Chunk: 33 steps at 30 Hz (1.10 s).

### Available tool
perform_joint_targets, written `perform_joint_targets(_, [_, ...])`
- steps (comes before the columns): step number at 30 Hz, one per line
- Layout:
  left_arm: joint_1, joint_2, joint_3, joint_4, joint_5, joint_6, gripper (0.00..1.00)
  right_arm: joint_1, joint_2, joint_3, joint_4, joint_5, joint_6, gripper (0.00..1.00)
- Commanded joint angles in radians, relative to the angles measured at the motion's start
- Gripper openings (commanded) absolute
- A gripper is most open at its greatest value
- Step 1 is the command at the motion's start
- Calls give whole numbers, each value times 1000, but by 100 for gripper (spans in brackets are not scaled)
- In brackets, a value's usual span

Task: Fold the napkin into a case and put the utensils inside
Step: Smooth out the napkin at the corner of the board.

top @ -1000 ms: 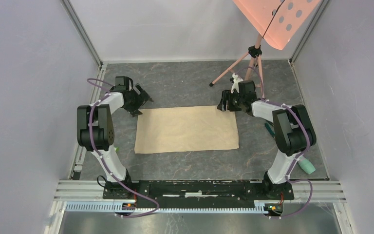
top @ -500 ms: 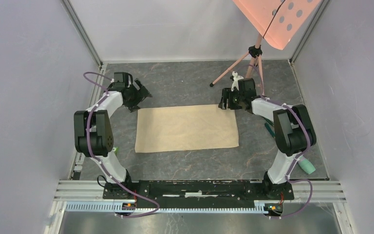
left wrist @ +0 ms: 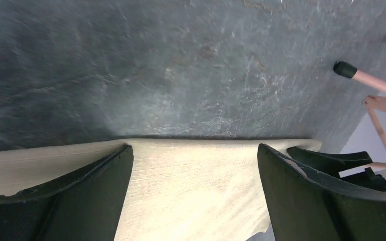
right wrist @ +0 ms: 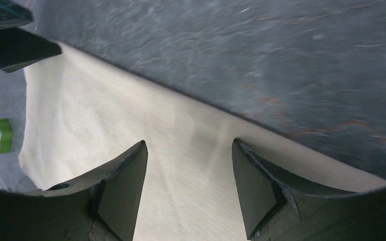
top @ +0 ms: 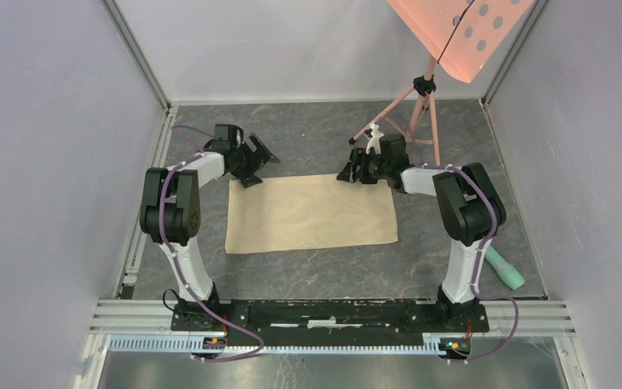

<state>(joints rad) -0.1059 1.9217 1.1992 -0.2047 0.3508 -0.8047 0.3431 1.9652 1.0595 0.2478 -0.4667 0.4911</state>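
The beige napkin [top: 312, 213] lies flat on the dark table as a wide rectangle. My left gripper [top: 257, 164] is open at the napkin's far left corner; in the left wrist view its jaws [left wrist: 193, 148] straddle the cloth's [left wrist: 191, 191] far edge. My right gripper [top: 350, 171] is open over the far edge, right of the middle; in the right wrist view its jaws [right wrist: 188, 143] straddle the cloth [right wrist: 105, 115]. Neither gripper holds anything. No gold utensils are in view.
A pink tripod [top: 389, 109] stands behind the right gripper, under an orange panel [top: 462, 32]. A mint-green cylinder [top: 506, 271] lies at the right, near the right arm's base. A small green object [right wrist: 2, 135] sits off the napkin's left side. Walls enclose the table.
Both grippers have slid inward along the napkin's far edge: the left one to the right, the right one to the left. The napkin has not moved.
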Motion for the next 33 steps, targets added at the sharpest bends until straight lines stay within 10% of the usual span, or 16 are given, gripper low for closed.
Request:
perform_joint_targets(1, [71, 14, 20, -59, -99, 66, 100, -70, -33, -24, -102, 124, -137, 69])
perform_joint_targets(15, [-25, -256, -115, -43, 83, 45, 100, 50, -360, -200, -137, 32, -123, 71])
perform_joint_targets(24, [50, -270, -304, -101, -42, 143, 100, -36, -399, -404, -245, 141, -268, 72])
perform_joint_targets(33, [69, -299, -205, -77, -12, 122, 100, -30, -496, -303, -222, 119, -235, 78])
